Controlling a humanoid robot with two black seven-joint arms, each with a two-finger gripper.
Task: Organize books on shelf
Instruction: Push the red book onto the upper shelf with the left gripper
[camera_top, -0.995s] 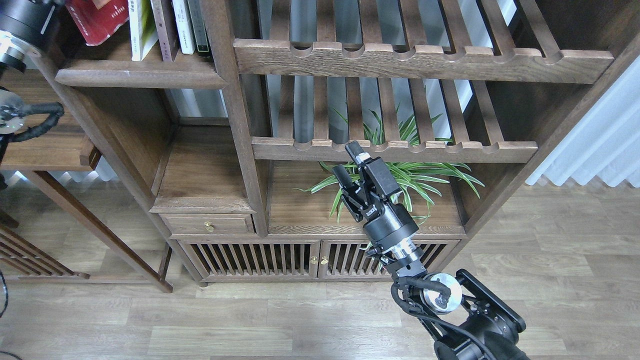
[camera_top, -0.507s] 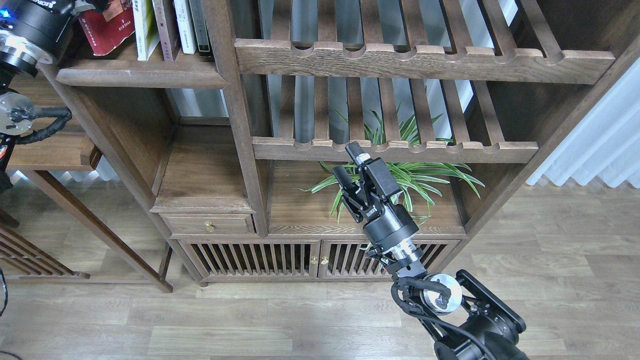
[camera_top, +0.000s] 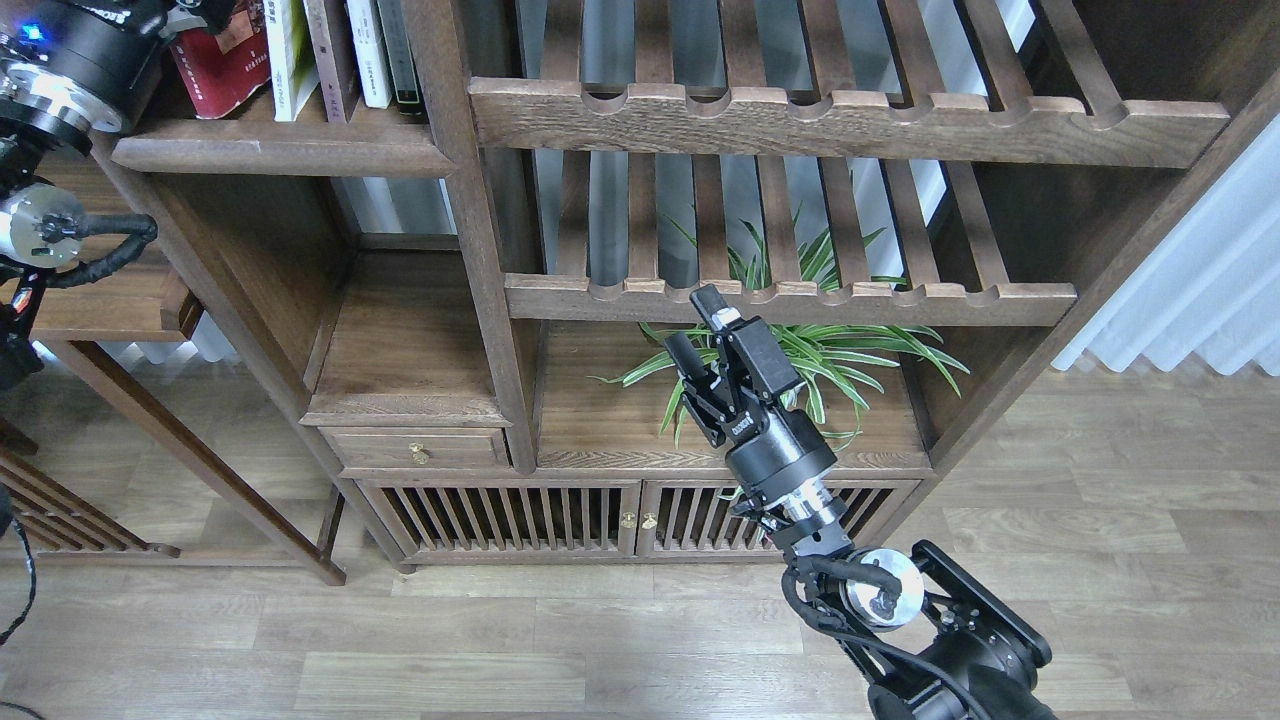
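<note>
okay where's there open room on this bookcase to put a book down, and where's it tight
Free: the bare board above the small drawer, between two uprights.

Partly free: the board beside the spider plant, on its left half, though the right tool hangs in front.

Crowded: the top-left shelf, where the red book, neighbouring books and the left arm press together.

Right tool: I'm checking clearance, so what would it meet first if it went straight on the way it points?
Probably the notched front rail of the lower slatted rack, just past the right tool. The spider plant sits beside that line; depth is unclear.
</note>
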